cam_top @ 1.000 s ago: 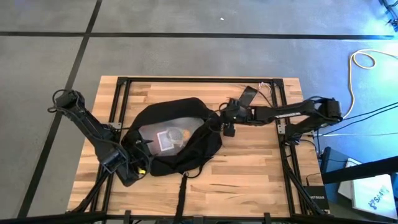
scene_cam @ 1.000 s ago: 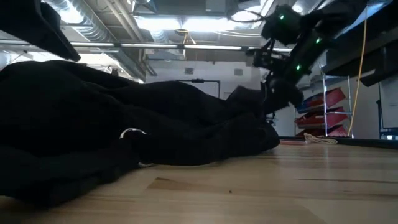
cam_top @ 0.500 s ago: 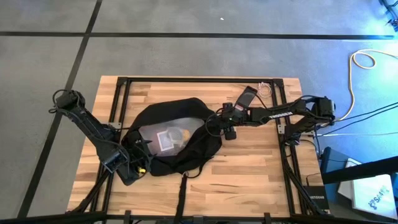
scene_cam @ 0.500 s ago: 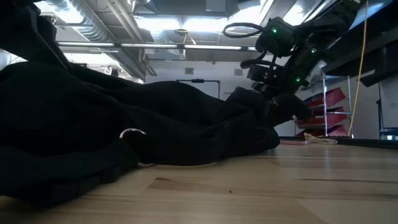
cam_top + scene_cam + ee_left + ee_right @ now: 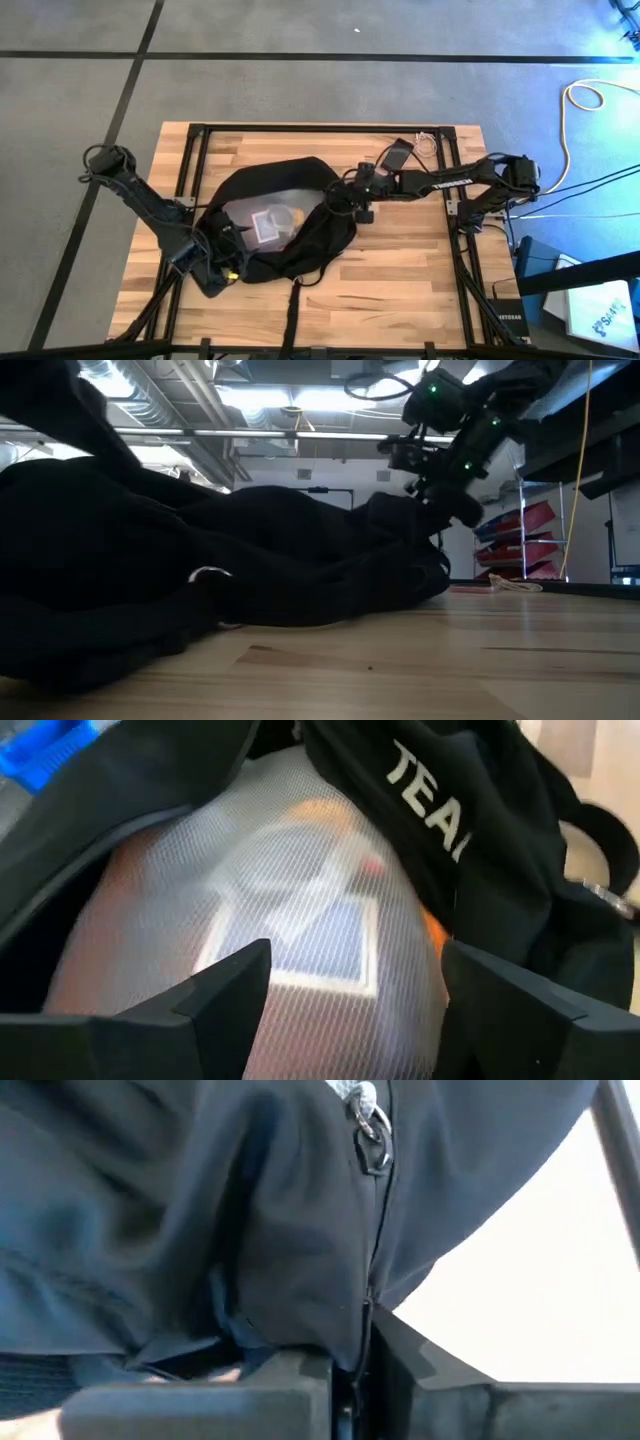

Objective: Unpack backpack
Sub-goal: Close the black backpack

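On the table point(image 5: 400, 270), mid-left, lies the backpack point(image 5: 320, 240), mouth gaping upward, and the overhead camera gives the full layout. The right gripper point(image 5: 343, 197) is at the bag's right rim; the left gripper point(image 5: 212, 268) sits at the lower-left edge of the opening. Only from above does the phone point(image 5: 396, 155) show, flat on the wood near the far edge, just beside the right arm and clear of the bag.

Down at tabletop level the backpack point(image 5: 200, 575) is a black heap filling the left half, and a small metal ring point(image 5: 208, 573) glints on its front. The contents are hidden here. The right gripper point(image 5: 425, 520) comes in from above with green lights on the wrist, its tip down at a raised fold of fabric.

The right wrist camera settles the grip: the fingers point(image 5: 270, 1390) are clamped together on a fold of the backpack point(image 5: 200, 1210), right along the zipper, with a zipper pull point(image 5: 372, 1130) dangling farther along.

The left wrist camera looks straight into the bag. Its fingers point(image 5: 225, 985) stand wide apart, holding nothing, poised over a white mesh pouch point(image 5: 280, 920). Through the mesh, a pale square item with a blue patch and something orange can be made out, though what they are cannot be told. White lettering point(image 5: 430, 800) runs along the black rim above.
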Tool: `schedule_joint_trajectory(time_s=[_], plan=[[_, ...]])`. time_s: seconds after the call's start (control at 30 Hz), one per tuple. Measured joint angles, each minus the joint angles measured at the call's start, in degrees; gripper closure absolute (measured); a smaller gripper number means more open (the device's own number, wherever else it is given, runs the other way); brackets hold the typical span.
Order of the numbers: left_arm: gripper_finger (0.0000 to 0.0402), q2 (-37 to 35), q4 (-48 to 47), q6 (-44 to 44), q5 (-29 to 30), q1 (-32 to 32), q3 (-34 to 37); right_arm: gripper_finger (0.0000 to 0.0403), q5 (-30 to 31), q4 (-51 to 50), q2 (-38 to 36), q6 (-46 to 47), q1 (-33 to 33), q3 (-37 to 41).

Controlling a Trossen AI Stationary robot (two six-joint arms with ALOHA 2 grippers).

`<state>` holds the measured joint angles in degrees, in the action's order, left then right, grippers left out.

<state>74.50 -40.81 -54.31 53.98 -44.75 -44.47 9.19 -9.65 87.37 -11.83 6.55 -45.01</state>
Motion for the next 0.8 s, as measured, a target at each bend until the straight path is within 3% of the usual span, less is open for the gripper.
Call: schedule_joint_trajectory(time_s=[0.1,0.23,0.33,0.4,0.57,0.8], plan=[[0.0123,-0.1,6.5,6.7,-1.1,4.2,-0.4,0.0389,1.7,-0.6,0.0,4.4,-5.6,0.0],[0.0123,-0.4,19.1,20.3,-2.9,11.3,-0.4,0.0388,15.2,-1.0,0.1,6.8,-15.6,0.0],[0.0123,-0.8,28.3,28.4,-15.1,20.3,-0.5,0.0391,28.9,0.2,0.1,6.9,-22.2,0.1],[0.0123,-0.2,32.3,31.9,-22.4,26.0,-0.5,0.0391,34.9,2.4,0.1,7.0,-25.4,0.1],[0.0123,3.6,43.5,39.1,-39.2,34.6,-0.5,0.0390,37.8,5.6,0.1,7.9,-29.2,0.1],[0.0123,10.3,51.7,45.6,-41.0,38.6,-0.5,0.0390,38.3,9.1,0.1,9.8,-29.2,0.1]])
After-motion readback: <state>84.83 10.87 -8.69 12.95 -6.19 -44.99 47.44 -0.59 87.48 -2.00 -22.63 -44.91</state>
